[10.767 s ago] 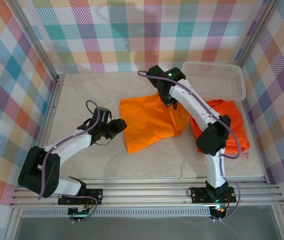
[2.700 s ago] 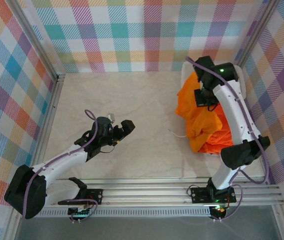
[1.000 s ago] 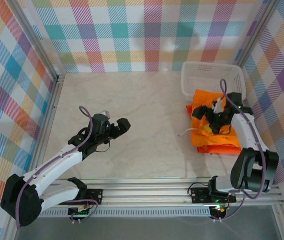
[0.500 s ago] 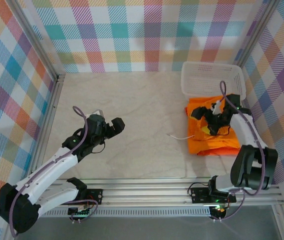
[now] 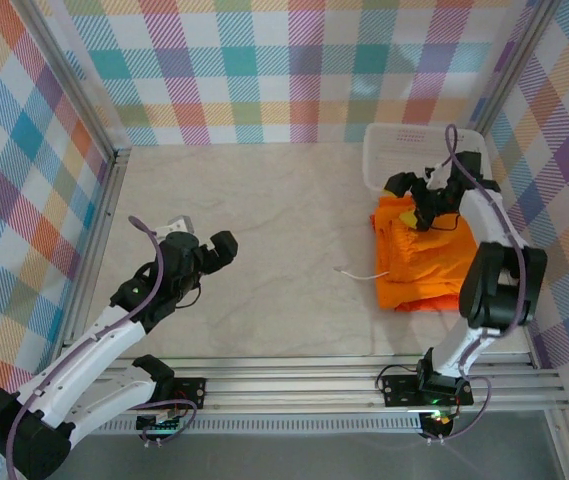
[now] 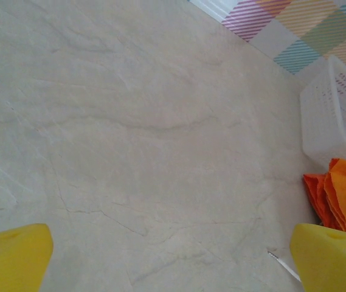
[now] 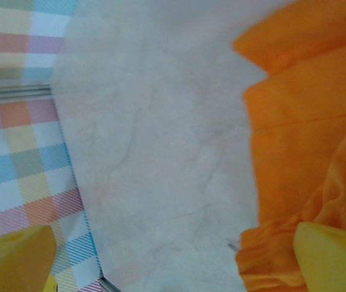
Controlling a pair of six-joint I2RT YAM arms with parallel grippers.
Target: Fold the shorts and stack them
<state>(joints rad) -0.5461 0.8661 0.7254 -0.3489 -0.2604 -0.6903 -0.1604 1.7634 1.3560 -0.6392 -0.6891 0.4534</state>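
Count: one stack of orange shorts point(image 5: 426, 260), but the layers overlap, so the number of pairs in it can't be told. One white lattice basket point(image 5: 404, 150) and one white drawstring point(image 5: 356, 272). Two grippers, the left gripper point(image 5: 202, 237) and the right gripper point(image 5: 411, 200), each with two fingers.

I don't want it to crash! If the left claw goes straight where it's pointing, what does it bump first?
Probably the bare table: the open left claw tilts down at it. The orange shorts and white basket sit off to the side.
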